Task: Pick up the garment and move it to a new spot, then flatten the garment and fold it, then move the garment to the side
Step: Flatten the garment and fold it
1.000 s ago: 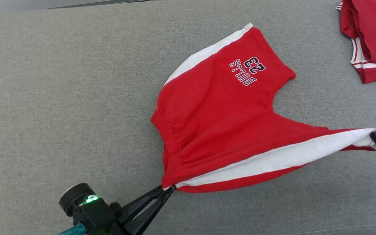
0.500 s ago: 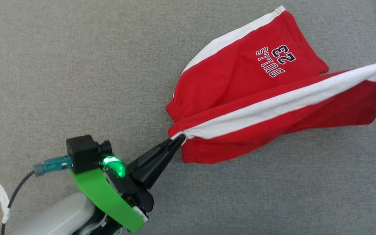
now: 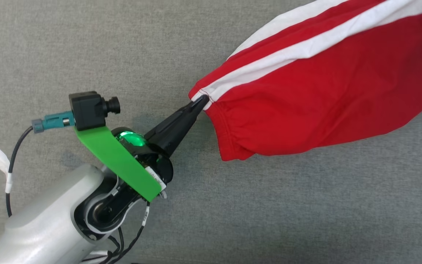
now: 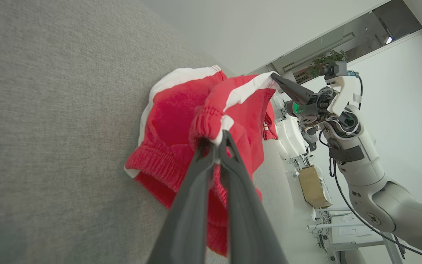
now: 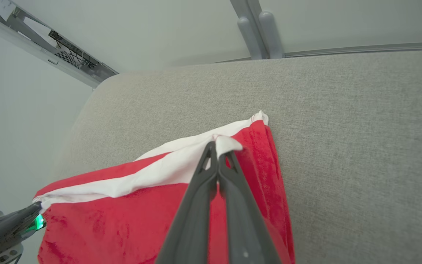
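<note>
The garment (image 3: pixel 324 91), red shorts with white side stripes, hangs partly lifted over the grey cushion (image 3: pixel 86 44). My left gripper (image 3: pixel 200 102) is shut on the waistband corner at the end of a white stripe, and the left wrist view shows the same grip (image 4: pixel 220 137). My right gripper (image 5: pixel 217 146) is shut on the white hem corner of the garment (image 5: pixel 159 216); it also appears far off in the left wrist view (image 4: pixel 274 76). The held edge is stretched between both grippers above the rest of the cloth, whose lower folds rest on the cushion.
The grey cushion spreads bare to the left and below the garment in the head view. Its far edge meets a pale wall with two grey posts (image 5: pixel 256 33). A cardboard box (image 4: pixel 313 185) stands beyond the cushion's end.
Both grippers have carried the striped edge up and over the garment's other leg, covering the printed lettering. The head view has shifted too, and the left arm now shows much more.
</note>
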`<state>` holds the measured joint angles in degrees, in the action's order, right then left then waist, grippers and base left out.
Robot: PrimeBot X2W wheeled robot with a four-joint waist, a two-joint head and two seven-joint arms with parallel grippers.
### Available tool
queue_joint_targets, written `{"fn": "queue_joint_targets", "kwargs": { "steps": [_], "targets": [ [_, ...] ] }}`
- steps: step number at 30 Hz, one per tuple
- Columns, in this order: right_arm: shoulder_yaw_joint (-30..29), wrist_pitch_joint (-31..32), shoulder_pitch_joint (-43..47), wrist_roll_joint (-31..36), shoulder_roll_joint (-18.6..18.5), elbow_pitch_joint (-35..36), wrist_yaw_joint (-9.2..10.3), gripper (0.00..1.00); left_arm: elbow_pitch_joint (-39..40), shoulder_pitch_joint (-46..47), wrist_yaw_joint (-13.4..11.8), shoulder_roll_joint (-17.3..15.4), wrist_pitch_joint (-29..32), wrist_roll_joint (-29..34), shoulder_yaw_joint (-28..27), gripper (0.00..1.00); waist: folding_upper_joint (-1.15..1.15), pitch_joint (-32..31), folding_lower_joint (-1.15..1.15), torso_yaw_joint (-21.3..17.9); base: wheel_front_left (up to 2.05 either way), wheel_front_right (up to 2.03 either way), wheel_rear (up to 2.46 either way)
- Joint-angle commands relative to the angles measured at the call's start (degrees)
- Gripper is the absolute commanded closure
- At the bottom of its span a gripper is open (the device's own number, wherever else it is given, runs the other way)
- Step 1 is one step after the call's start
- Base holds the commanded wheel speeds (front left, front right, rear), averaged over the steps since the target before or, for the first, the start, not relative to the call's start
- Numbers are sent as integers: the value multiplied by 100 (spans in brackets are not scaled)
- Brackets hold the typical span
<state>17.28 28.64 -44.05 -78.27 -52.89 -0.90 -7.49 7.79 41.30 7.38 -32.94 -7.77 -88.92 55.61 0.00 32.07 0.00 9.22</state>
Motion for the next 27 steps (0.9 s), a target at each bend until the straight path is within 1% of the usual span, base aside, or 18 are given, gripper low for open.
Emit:
{"fn": "queue_joint_targets", "kwargs": {
  "steps": [1,6,12,13,14,15,16,19,20,22,23,25,27],
  "targets": [
    [81,126,-291,126,105,-193,2,100,-74,119,17,21,40,-25,-26,100,0,269,0,233,0,0,0],
    [311,412,-1032,429,444,-808,2,100,-216,232,18,77,17,48,-15,100,0,372,0,354,0,0,0],
    [484,553,-1413,630,684,-1342,2,100,-432,309,18,145,-28,127,13,100,0,409,0,412,0,0,0],
    [511,554,-1436,662,714,-1407,2,78,-474,316,18,177,-17,116,34,100,0,409,0,409,0,0,0],
    [528,554,-1455,670,736,-1451,2,36,-531,339,18,179,-16,145,44,73,0,405,0,404,0,0,0],
    [533,517,-1478,707,759,-1513,2,0,-589,356,18,193,-34,164,47,31,0,396,0,392,0,0,0],
    [540,479,-1490,713,784,-1546,2,0,-631,362,18,216,-42,161,55,0,0,381,0,376,0,0,0],
    [533,292,-1412,676,853,-1515,2,0,-788,360,18,247,-160,231,56,0,0,259,0,306,0,0,0],
    [496,72,-1253,612,869,-1382,2,0,-908,308,18,221,-311,359,40,0,0,135,0,249,0,0,0],
    [526,-172,-1031,633,832,-1174,2,0,-1083,193,11,188,-480,595,19,0,0,-17,0,175,0,0,0],
    [567,-291,-911,692,783,-1050,2,0,-1173,136,-60,188,-555,727,-8,0,0,-85,0,141,0,0,0],
    [694,-600,-598,805,705,-770,2,0,-1348,-85,-297,319,-667,843,-158,0,0,-270,0,62,0,0,0],
    [821,-1055,-233,953,647,-505,2,0,-1477,-302,-632,417,-733,1150,-408,0,0,-481,0,-25,0,0,0]
  ]
}}
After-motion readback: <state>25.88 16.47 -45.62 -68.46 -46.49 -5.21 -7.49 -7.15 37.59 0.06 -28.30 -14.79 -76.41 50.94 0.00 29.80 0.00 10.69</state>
